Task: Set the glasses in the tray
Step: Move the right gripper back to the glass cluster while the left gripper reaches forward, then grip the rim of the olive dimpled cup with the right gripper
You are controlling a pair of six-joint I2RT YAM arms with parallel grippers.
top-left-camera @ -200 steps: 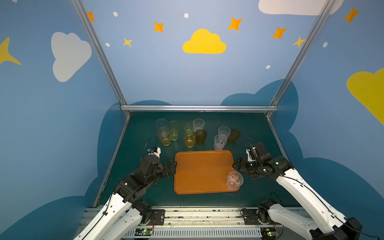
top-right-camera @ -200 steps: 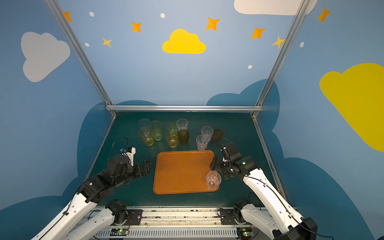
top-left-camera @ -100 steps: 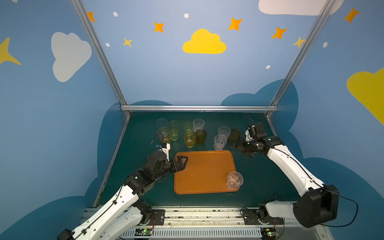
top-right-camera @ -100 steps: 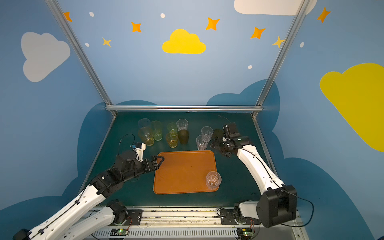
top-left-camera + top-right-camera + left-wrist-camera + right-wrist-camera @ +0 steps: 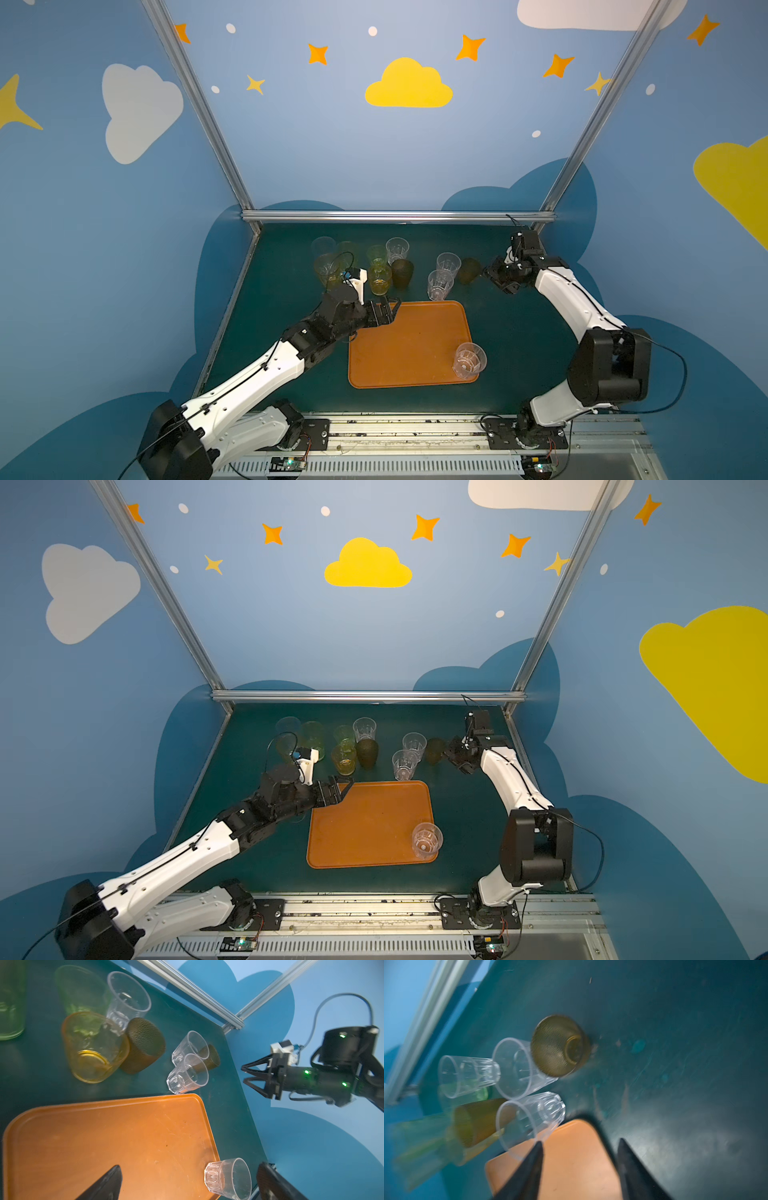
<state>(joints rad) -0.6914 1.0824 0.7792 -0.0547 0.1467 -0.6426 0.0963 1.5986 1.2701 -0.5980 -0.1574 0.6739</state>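
Saw left gripper (image 5: pixel 392 309) spread, empty, over 10 o'clock corner of tray (image 5: pixel 407 349); right gripper (image 5: pixel 489 276) parted, empty — nr dark glass (image 5: pixel 469 270) at 1 o'clock. Found clear glass (image 5: pixel 469 361) in tray at 5 o'clock.

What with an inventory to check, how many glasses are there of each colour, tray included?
Clear glasses: 5
Dark brown glasses: 2
Yellow, amber or green tinted glasses: 4
Total: 11
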